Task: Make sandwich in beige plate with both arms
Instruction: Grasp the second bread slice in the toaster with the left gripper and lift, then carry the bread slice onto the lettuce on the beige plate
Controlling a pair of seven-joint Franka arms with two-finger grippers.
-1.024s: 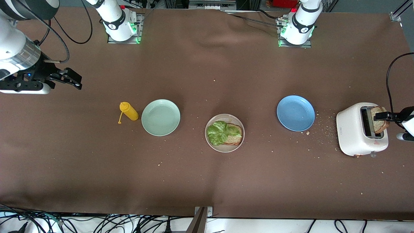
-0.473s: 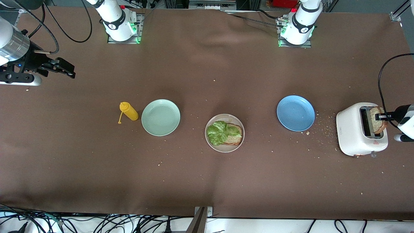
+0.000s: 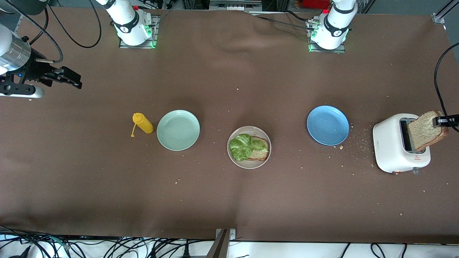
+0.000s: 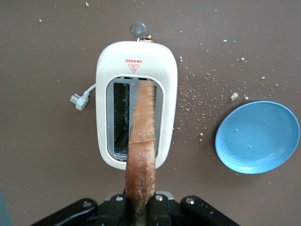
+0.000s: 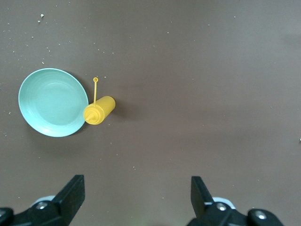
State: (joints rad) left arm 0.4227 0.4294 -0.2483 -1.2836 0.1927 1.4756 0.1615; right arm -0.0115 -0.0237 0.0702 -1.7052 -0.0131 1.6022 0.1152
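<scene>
Left gripper [image 3: 441, 122] is clamped on a bread slice [image 3: 426, 130], holding it by its top edge over the toaster [image 3: 394, 150] at the left arm's end of the table; the slice hangs tilted with its lower corner at the slot, and in the left wrist view it [image 4: 141, 155] shows edge-on above the slot. Toaster plug [image 4: 79, 100] lies on the cloth just beside the toaster body. Crumbs [image 3: 358, 143] are scattered between the toaster and the blue plate [image 3: 327, 125], which is bare. Beige plate [image 3: 249, 147] sits mid-table, slightly nearer the front camera than the blue and mint plates, holding one bread slice [image 3: 259, 149] with a lettuce leaf [image 3: 242, 147] on it covering the half toward the right arm's end. Mint plate [image 3: 178, 129] is bare, with a yellow squeeze bottle [image 3: 143, 123] lying tipped just beside it, cap dangling on its strap. Right gripper [image 3: 68, 77] waits up over bare cloth at the right arm's end, jaws spread wide, nothing between them; its fingers [image 5: 73, 193] frame the bottle and mint plate well below.
</scene>
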